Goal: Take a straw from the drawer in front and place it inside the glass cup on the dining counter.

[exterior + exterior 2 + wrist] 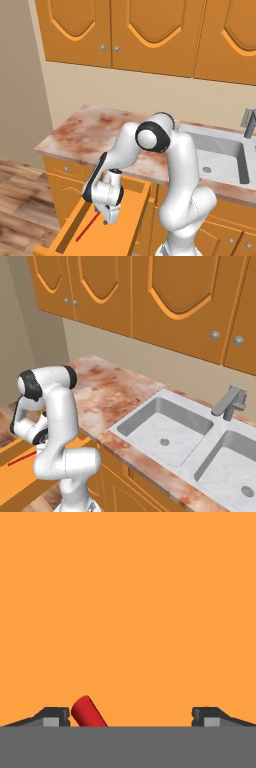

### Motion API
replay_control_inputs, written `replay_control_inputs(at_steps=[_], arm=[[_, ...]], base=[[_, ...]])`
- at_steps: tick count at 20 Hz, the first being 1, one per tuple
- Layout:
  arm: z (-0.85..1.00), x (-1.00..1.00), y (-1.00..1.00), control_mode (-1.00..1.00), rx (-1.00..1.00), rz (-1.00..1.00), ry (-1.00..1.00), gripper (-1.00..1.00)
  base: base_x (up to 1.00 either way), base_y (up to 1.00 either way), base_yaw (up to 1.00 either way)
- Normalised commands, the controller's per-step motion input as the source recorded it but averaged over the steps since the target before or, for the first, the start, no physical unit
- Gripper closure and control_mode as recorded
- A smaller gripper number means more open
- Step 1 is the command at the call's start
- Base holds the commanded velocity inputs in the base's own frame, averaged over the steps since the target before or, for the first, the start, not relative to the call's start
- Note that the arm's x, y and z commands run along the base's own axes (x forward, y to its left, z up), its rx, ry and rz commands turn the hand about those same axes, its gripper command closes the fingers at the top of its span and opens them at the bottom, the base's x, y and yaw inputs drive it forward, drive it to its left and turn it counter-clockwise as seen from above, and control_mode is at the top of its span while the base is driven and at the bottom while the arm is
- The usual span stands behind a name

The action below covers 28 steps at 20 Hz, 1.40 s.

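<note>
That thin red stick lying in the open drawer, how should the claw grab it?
From straight above, near one end. The straw lies flat on the drawer floor, too thin to reach from the sides. The open gripper already straddles its end, though off-centre; centring first would probably help.

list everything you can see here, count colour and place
straw: 1, red, lying on the floor of the open drawer, one end between the fingertips in the hand view
drawer: 1, orange, pulled out below the counter
counter: 1, mottled reddish-brown and cream, left of the sink
sink: 1, grey, two basins, set in the counter
faucet: 1, grey, behind the sink
upper cabinets: orange, arched panels, silver knobs, on the wall
gripper: 1, open, down in the drawer over the straw
arm: 1, white with dark joints
</note>
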Motion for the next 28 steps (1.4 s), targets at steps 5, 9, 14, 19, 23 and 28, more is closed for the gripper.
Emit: replay_control_inputs(at_steps=[5, 9, 14, 19, 23, 28], arm=[[-0.39, -0.39, 0.0, -1.0, 0.0, -0.05, 0.07, 1.0], [-0.29, -0.61, 0.0, -1.0, 0.0, -0.07, 0.0, 1.0], [-0.1, -0.5, -0.08, -1.0, 0.0, -0.07, 0.01, 1.0], [-0.01, -0.45, -0.18, -1.0, -0.01, -0.07, 0.03, 1.0], [0.34, -0.35, -0.22, -1.0, 0.0, -0.02, 0.01, 1.0], [1.0, 0.0, -0.18, -1.0, 0.0, 0.0, -0.06, 1.0]], base=[[0.0, 0.0, 0.0], [0.0, 0.0, 0.0], [0.0, 0.0, 0.0], [0.0, 0.0, 0.0], [0.0, 0.0, 0.0], [0.0, 0.0, 0.0]])
